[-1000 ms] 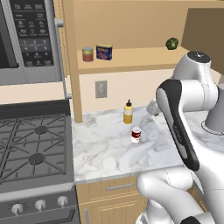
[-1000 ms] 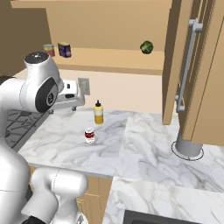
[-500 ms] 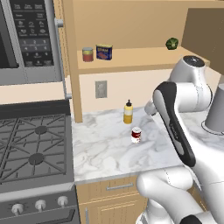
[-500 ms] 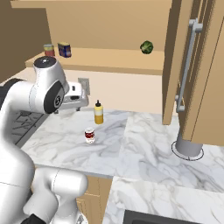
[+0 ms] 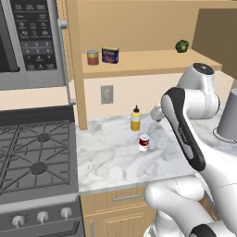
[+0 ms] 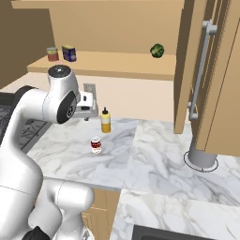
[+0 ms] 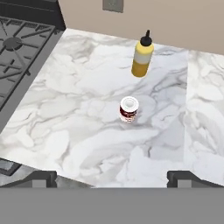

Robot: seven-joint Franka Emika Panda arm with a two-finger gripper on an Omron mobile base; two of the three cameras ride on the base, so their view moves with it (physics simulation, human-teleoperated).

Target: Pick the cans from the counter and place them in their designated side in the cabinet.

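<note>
Where marble counter (image 7: 78, 131) spreads, can (image 7: 129, 109) stands (bottle (image 7: 142, 59) apart).

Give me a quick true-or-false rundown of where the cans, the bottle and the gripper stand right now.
1. The red-and-white can stands upright on the counter. True.
2. The dark blue tin is on the counter beside the bottle. False: it sits on the cabinet shelf next to a red can.
3. The gripper holds the red-and-white can. False: its jaws are open and empty, above the counter.
4. The yellow squeeze bottle stands nearer the wall than the red-and-white can. True.
5. A green round thing lies on the shelf. True.
</note>
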